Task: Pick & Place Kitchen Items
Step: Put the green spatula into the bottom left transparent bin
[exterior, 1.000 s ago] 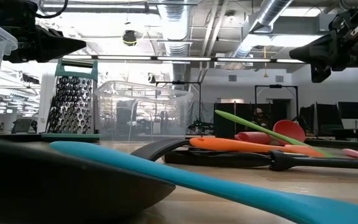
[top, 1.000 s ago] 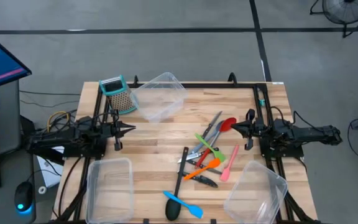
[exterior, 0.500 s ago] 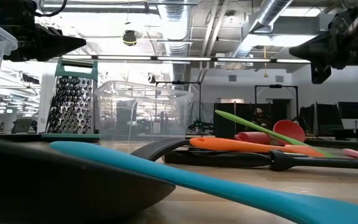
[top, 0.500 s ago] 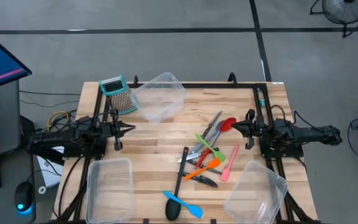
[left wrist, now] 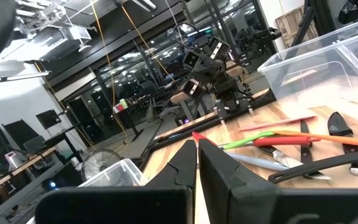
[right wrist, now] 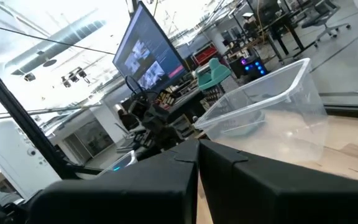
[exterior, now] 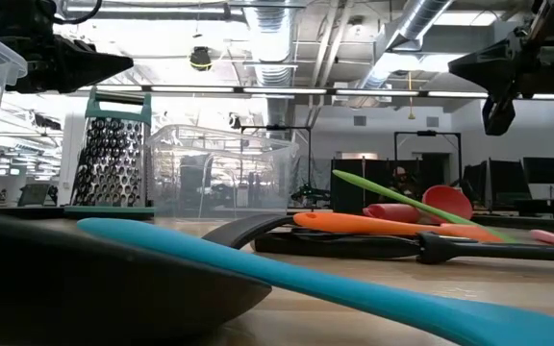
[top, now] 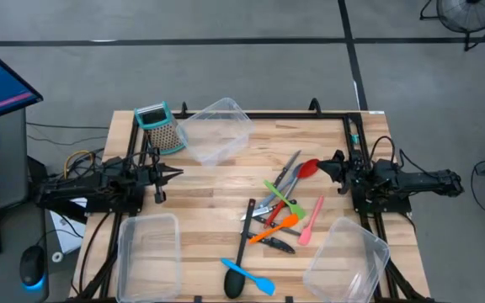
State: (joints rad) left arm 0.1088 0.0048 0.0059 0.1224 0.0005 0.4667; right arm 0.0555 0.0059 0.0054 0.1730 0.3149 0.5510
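Heap of small kitchen utensils (top: 280, 210) lay just right of table centre: orange silicone spatula (top: 278, 226), green silicone spatula (top: 283, 199), pink silicone spatula (top: 310, 222), red spoon (top: 307, 168), black-handled knives (top: 276, 245). Black ladle (top: 239, 257) and blue silicone spatula (top: 251, 274) lay at 7 o'clock of heap. Judged light, with stiff handles, soft blades, slippery silicone; best taken mid-handle, knives by handle only. Clear plastic tubs at 5 o'clock (top: 345, 260), 8 o'clock (top: 149, 255), 11 o'clock (top: 217, 130). Right gripper (top: 321, 170) hovered at 2 o'clock, fingers together, empty. Left gripper (top: 178, 175) waited at 9 o'clock, fingers together, empty.
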